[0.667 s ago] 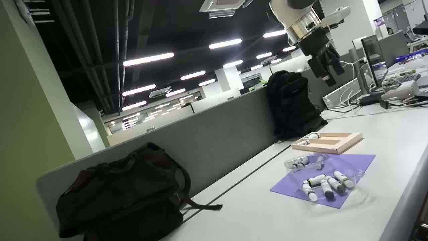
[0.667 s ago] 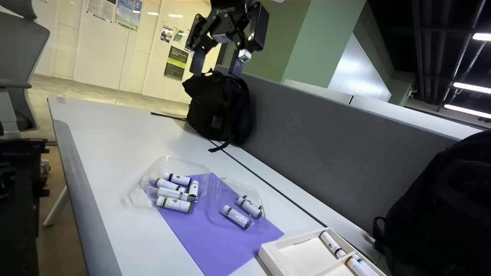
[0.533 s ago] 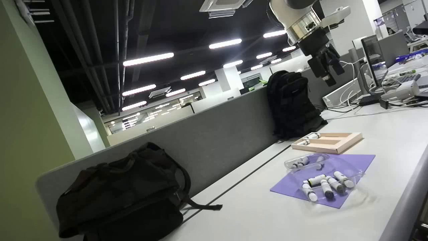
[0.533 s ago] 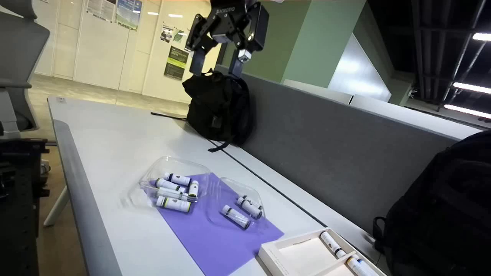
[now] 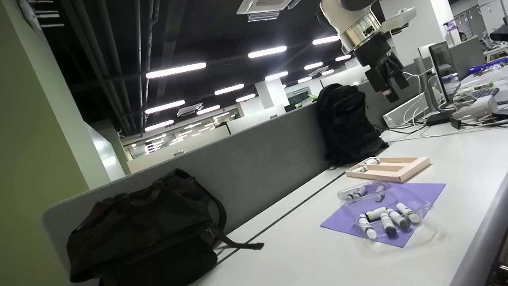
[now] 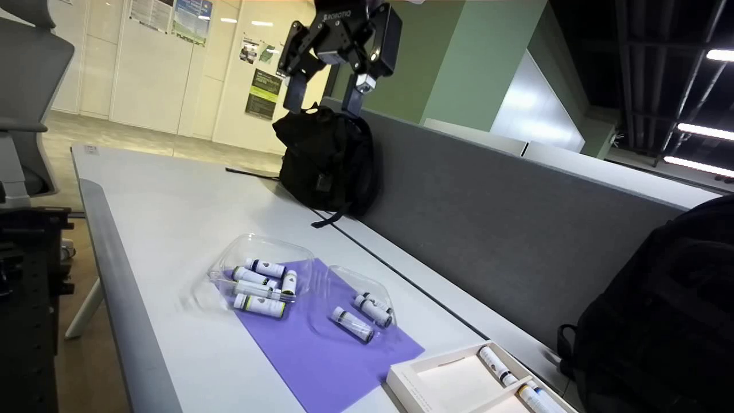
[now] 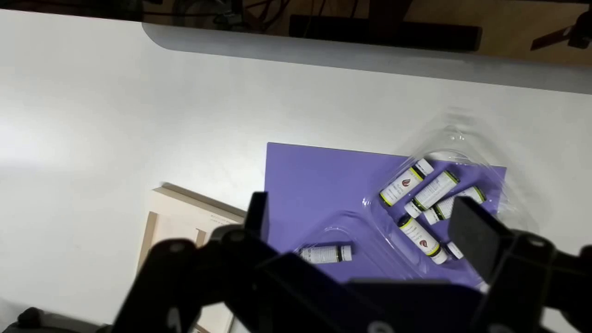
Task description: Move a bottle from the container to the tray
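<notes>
No change yet: the fingers (image 6: 295,93) hang parted and empty above the surface (image 6: 178,206), bottles (image 7: 434,192) lie in the clear container (image 7: 446,155) right of the tray (image 7: 181,208) in the wrist view, so picking likely awaits!

I find my Robotiq gripper (image 6: 323,106) pointing downward, its two fingers (image 6: 295,93) well apart; my silver-banded Panda wrist (image 5: 359,31) sits above it.

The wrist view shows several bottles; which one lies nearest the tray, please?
The leftmost bottle, at lower centre; the other visible bottles cluster farther right, away from the tray.
</notes>
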You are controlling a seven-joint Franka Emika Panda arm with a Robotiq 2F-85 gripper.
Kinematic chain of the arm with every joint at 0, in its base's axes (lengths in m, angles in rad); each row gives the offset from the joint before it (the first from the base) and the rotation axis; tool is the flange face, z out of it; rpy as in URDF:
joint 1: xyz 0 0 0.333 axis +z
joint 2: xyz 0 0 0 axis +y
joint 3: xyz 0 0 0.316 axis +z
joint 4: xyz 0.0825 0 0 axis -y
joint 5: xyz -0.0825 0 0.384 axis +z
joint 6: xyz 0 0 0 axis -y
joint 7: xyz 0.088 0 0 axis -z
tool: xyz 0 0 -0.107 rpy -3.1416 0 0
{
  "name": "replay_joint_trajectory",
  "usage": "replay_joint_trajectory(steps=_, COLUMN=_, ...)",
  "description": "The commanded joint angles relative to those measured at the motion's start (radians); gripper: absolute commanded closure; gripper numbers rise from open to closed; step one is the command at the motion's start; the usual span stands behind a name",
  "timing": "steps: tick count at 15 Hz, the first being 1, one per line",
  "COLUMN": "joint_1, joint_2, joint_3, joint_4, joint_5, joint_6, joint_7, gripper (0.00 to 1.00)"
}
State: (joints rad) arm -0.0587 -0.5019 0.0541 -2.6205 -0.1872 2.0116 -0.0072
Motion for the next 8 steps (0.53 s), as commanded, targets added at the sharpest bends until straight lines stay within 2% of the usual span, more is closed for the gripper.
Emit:
replay_joint_trajectory(steps=1, joint_1=0.016, joint_2=0.001, joint_3=-0.015, joint_4=0.002, joint_5=-0.007, joint_6=-0.003, joint_7=0.006, gripper=0.0)
replay_joint_trajectory(steps=6, joint_1=0.016, joint_2=0.001, joint_3=-0.015, joint_4=0.002, joint_5=-0.007, joint_6=-0.003, joint_7=0.006, gripper=0.0)
replay_joint_trajectory(steps=8, joint_1=0.017, joint_2=0.033, joint_3=-0.026, joint_4=0.011, joint_5=0.003, joint_6=0.082, joint_7=0.007, gripper=0.0)
